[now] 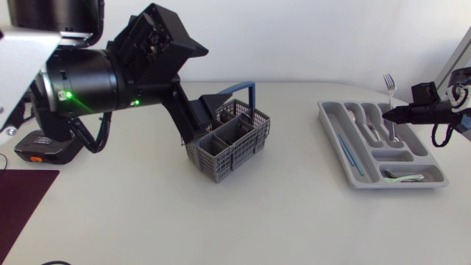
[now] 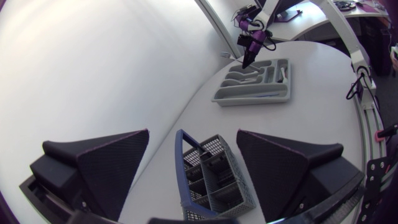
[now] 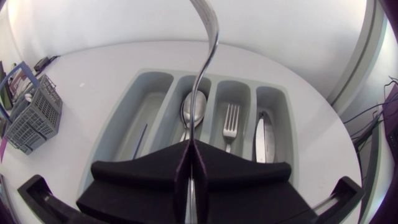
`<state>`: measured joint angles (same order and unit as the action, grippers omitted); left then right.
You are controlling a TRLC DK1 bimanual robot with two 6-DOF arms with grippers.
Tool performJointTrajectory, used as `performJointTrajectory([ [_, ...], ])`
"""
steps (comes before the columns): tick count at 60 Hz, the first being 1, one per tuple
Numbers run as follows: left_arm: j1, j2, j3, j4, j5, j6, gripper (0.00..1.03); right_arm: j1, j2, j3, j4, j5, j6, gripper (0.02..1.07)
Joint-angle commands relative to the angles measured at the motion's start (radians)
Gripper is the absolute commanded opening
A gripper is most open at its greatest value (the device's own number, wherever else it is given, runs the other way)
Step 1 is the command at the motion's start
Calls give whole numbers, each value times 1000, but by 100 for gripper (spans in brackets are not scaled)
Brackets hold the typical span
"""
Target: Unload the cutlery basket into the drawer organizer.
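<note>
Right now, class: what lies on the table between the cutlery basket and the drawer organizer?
Nothing: the head view shows bare table between cutlery basket and drawer organizer.

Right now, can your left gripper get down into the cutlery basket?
Probably yes: the left gripper hangs open right above the cutlery basket, nothing between them. Only its upright blue handle could catch a finger.

Open table [image 1: 294,206] between cutlery basket [image 1: 235,147] and drawer organizer [image 1: 327,121], blue handle [image 1: 254,94] arching over basket, left arm [image 1: 110,81] crowding its left, right gripper [image 1: 383,114] and fork [image 1: 389,82] above organizer.
</note>
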<state>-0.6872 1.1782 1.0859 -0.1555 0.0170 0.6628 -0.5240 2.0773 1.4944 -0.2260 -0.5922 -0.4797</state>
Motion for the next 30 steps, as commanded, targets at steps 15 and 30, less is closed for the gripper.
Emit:
performJointTrajectory([
  [15, -3, -18, -32, 10, -6, -34, 98, -27, 145, 118, -27, -24, -7, 8],
  [30, -6, -20, -49, 16, -6, -46, 98, -36, 225, 181, -72, -37, -8, 8],
])
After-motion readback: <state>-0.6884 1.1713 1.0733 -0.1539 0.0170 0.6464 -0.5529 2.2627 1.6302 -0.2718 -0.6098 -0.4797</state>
